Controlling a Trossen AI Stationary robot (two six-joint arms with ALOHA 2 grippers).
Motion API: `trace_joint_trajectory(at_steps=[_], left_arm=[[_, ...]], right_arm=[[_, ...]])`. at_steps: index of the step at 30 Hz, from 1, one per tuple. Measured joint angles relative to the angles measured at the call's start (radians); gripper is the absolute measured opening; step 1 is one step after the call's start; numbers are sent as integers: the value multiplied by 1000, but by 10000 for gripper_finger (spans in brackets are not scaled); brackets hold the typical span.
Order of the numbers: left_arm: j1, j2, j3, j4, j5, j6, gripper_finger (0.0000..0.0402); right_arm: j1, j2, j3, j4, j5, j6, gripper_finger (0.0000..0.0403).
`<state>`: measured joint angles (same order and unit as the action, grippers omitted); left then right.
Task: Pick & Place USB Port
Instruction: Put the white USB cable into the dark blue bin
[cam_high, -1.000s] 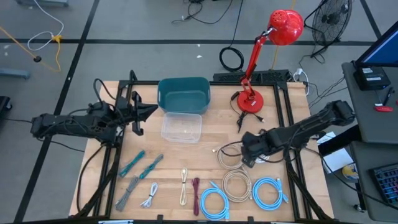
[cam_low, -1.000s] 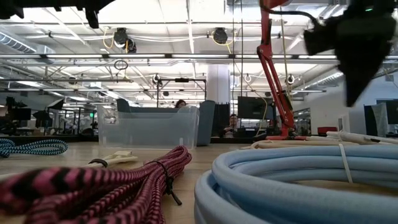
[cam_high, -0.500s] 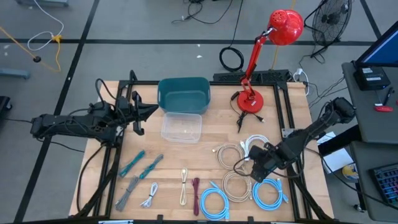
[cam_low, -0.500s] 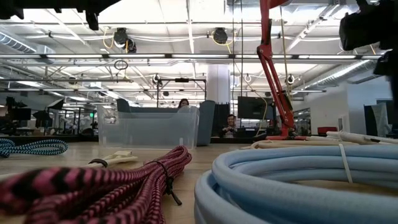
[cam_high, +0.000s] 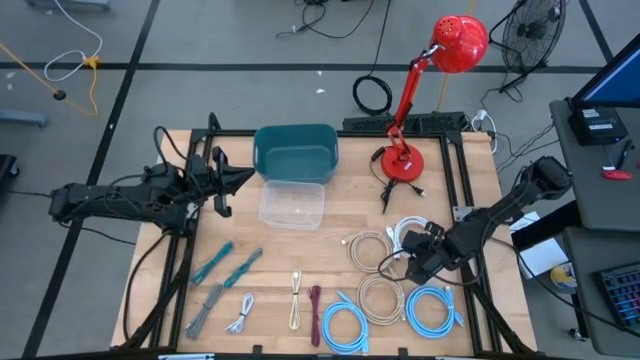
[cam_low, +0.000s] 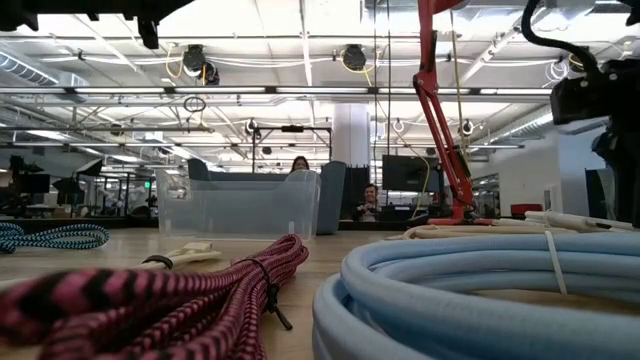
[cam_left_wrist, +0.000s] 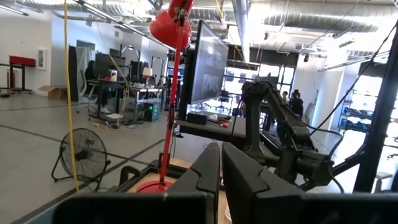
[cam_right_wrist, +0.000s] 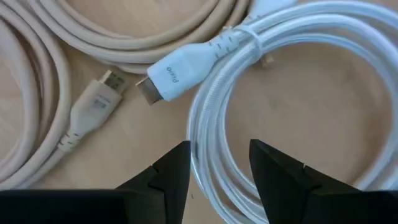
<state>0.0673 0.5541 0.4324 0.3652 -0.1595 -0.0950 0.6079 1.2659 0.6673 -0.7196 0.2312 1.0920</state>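
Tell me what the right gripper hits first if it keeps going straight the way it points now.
Most likely the white coiled cable: the right gripper points down at the table with open jaws, and one loop of that coil runs between its fingertips. How far above the cable it is cannot be read. The wooden table lies right under it.

You had even, bright overhead light; ceiling lamps (cam_low: 345, 57) glared. Blue cable coil (cam_low: 470, 290) and magenta cable (cam_low: 150, 295) blurred up close.
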Motion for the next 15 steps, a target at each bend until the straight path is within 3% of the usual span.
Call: trace_joint_trajectory(at_steps=[15], left_arm=[[0, 0, 0, -5, 0, 2, 19]], right_arm=[[0, 0, -11, 27, -10, -7, 166]])
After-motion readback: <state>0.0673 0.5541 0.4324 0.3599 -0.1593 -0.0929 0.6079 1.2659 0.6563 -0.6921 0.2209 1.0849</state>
